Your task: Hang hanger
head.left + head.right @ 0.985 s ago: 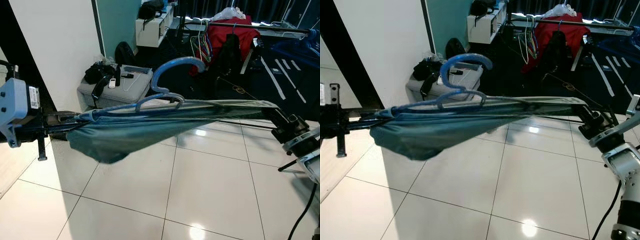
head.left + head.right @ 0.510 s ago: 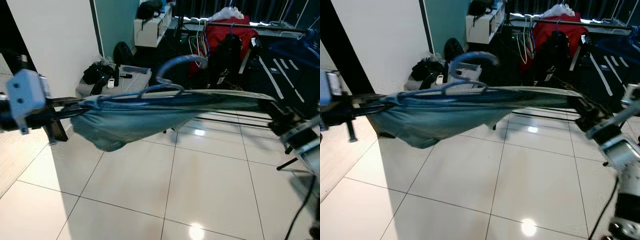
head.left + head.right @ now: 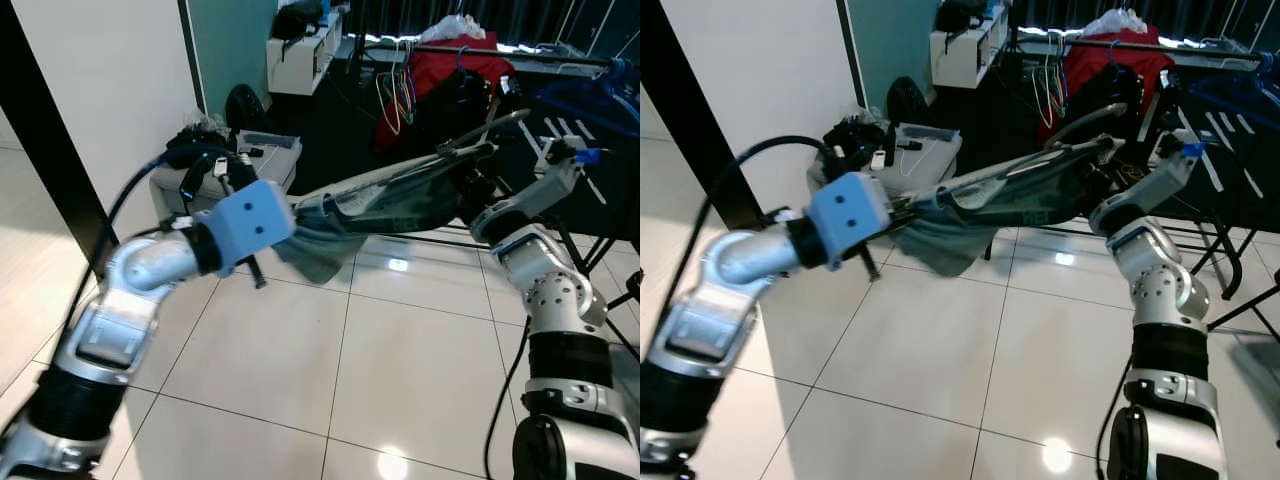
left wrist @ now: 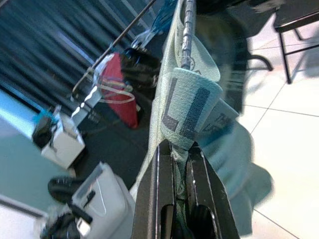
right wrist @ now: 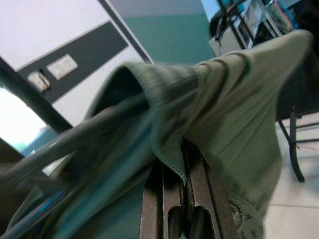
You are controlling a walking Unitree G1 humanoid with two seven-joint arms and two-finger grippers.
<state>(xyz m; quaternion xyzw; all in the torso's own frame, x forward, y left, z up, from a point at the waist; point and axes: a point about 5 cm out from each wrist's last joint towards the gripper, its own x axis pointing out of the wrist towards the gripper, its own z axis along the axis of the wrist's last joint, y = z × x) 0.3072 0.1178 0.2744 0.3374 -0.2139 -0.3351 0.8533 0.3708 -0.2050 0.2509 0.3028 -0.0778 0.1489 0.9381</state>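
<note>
A grey-green garment (image 3: 385, 205) on a hanger (image 3: 478, 130) is stretched between my two arms, slanting up towards the back right. My left gripper (image 4: 177, 149) is shut on the garment's lower end, just past the blue wrist block (image 3: 245, 225). My right gripper (image 5: 182, 149) is shut on a fold of the same cloth at the upper end, near the right wrist (image 3: 515, 210). The hanger's twisted neck (image 4: 188, 35) rises above the cloth. A clothes rail (image 3: 480, 48) with a red garment (image 3: 445, 70) and several hangers (image 3: 395, 95) stands behind.
A grey suitcase (image 3: 262, 160) with black bags (image 3: 195, 145) sits by the white wall (image 3: 110, 90) on the left. A white shelf (image 3: 300, 55) is at the back. Black stand legs (image 3: 605, 250) cross the tiles on the right. Glossy floor tiles (image 3: 350, 380) lie in front.
Both arms have swung forward, carrying the garment and hanger from level across the view to a slant towards the rail. The camera has barely shifted.
</note>
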